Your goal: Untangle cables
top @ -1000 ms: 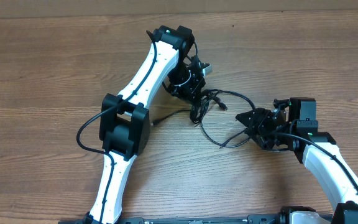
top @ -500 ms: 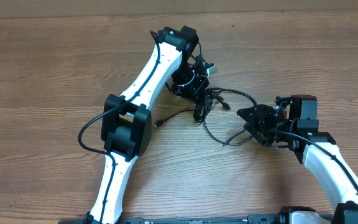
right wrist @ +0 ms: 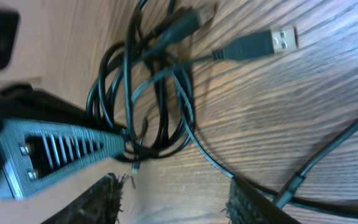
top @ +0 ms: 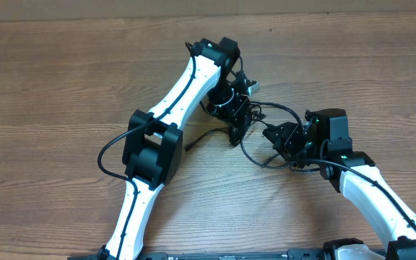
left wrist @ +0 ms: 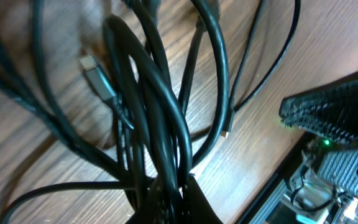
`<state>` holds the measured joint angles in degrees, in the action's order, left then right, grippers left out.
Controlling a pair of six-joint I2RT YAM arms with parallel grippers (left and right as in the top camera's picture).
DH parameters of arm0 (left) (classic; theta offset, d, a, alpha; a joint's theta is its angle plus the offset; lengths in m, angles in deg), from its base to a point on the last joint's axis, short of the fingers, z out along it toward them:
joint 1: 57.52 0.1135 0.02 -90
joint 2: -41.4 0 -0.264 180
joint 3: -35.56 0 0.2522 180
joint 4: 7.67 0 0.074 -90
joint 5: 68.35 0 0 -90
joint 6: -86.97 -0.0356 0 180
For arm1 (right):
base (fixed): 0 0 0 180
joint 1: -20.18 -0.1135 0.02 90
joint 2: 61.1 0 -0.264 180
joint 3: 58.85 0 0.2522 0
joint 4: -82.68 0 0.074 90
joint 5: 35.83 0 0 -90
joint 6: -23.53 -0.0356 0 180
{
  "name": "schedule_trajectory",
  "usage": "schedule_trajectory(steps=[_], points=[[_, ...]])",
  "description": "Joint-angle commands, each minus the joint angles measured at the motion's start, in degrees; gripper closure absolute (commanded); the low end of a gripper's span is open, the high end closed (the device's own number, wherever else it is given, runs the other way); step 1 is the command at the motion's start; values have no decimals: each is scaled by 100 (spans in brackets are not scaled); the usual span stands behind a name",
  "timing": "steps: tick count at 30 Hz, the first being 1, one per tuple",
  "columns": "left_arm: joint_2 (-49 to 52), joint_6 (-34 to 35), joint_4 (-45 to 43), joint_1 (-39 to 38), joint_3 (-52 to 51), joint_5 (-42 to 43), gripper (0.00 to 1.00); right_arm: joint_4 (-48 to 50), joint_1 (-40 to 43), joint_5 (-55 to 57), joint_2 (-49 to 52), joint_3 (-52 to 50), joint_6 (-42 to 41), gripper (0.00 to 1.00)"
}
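Left gripper [left wrist: 173, 199]: fingers pinch the tangle of thin black rubbery cables [left wrist: 166, 124], apparently anchoring it.
Right gripper [right wrist: 179, 199]: fingers spread, loose strand [right wrist: 207, 155] just beside one finger, likely for pulling clear.

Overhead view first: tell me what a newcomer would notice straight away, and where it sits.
The black knot of cables at mid-table draws the eye, with the left tool shut on it from the far side. The right tool stands open just beside the tangle's right edge. In the right wrist view a silver USB plug lies bare on the wooden table, top right.
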<state>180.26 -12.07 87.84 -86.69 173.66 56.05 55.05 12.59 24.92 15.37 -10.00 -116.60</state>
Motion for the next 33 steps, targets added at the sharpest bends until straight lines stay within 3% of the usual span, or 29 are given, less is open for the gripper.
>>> schedule_trajectory(steps=[1, 7, 21, 25, 33], points=[[22, -90, -17, -57, -203, 214, 96, 74, -17, 505, 20, 136, -363, 48], [24, -282, -24, -48, -243, 579, 96, 562, -17, 520, 179, 136, -605, 49], [24, -278, -33, -44, -243, 577, 96, 1853, -319, 46, 1200, 136, -887, 51], [24, -278, 7, -44, -243, 616, 96, 2076, -404, 120, 1224, 136, -914, 62], [24, -278, 92, -44, -243, 623, 96, 2109, -402, 525, 1228, 136, -1034, 67]])
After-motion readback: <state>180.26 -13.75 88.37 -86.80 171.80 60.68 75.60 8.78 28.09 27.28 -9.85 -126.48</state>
